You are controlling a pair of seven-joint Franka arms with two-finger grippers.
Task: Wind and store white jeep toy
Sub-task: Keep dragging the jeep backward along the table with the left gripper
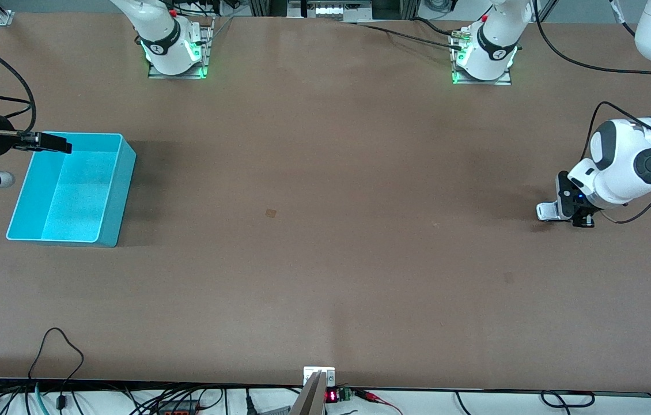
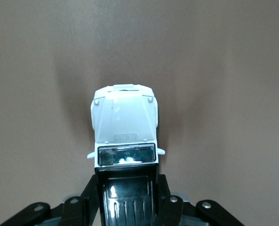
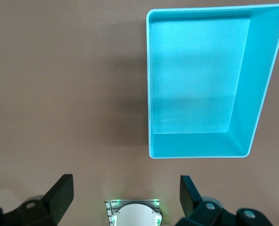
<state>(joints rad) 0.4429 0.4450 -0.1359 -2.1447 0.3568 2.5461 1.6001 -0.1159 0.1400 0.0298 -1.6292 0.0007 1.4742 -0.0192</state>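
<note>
On table: left gripper point(image 2: 128, 200) pinching white jeep toy point(image 2: 125, 127) | right gripper point(image 3: 125, 193) spread above cyan bin point(image 3: 200, 84)

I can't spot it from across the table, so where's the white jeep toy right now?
The white jeep toy sits between the left gripper's fingers, low at the left arm's end of the table.

I'm running a robotics lab rig: two Franka bases point(image 1: 174, 49) w/ green status LEDs bolted to a bare brown table point(image 1: 325, 259), cables point(image 1: 55, 357) and electronics along its edge, plain cyan bin point(image 1: 72, 190) under my right gripper point(image 1: 52, 142).
</note>
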